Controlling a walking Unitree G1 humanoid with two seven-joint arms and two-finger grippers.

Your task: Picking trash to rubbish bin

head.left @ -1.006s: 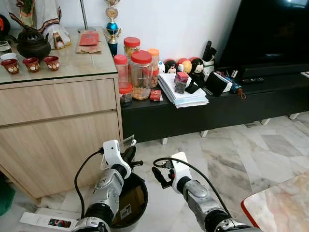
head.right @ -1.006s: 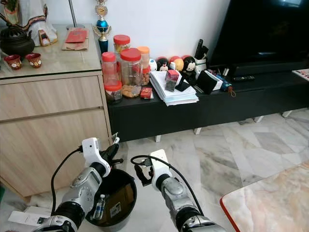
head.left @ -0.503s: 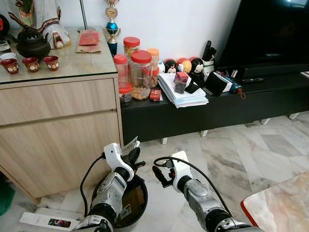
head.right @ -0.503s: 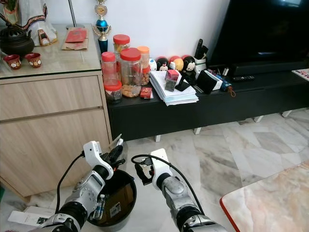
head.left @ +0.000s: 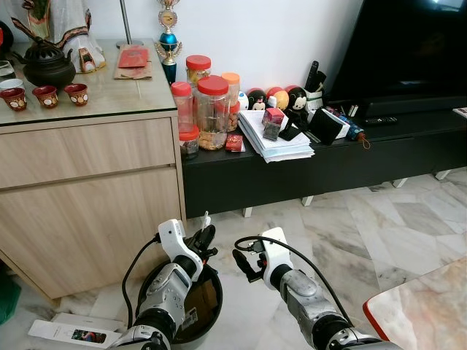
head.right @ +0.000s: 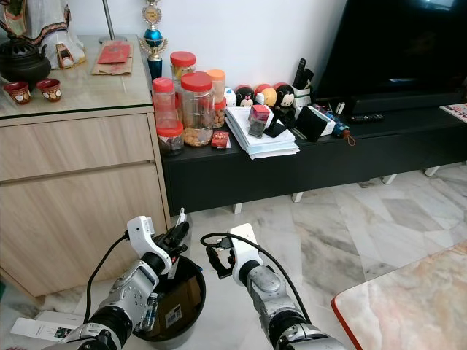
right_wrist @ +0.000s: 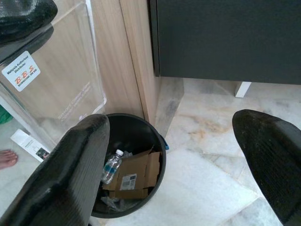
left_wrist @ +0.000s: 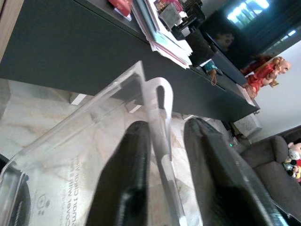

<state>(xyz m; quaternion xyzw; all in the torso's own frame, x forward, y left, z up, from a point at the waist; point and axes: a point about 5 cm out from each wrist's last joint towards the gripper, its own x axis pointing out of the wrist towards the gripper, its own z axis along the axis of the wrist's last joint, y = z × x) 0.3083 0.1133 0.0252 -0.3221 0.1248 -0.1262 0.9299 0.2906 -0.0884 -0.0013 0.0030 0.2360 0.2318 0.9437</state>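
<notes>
While the wooden cabinet (head.left: 87, 197) stands at the far left, the left end effector (head.left: 202, 240) has dropped lower than a second ago and now sits right over the rim of the black rubbish bin (head.left: 213, 281), its fingers (left_wrist: 127, 174) clenched on a clear plastic package (left_wrist: 80, 155). Inside the bin lie cardboard (right_wrist: 134, 179) and a small bottle (right_wrist: 112, 165). Just to the right, the right end effector (head.left: 244, 264) hovers beside the bin with fingers spread wide apart, holding nothing, barely shifted.
</notes>
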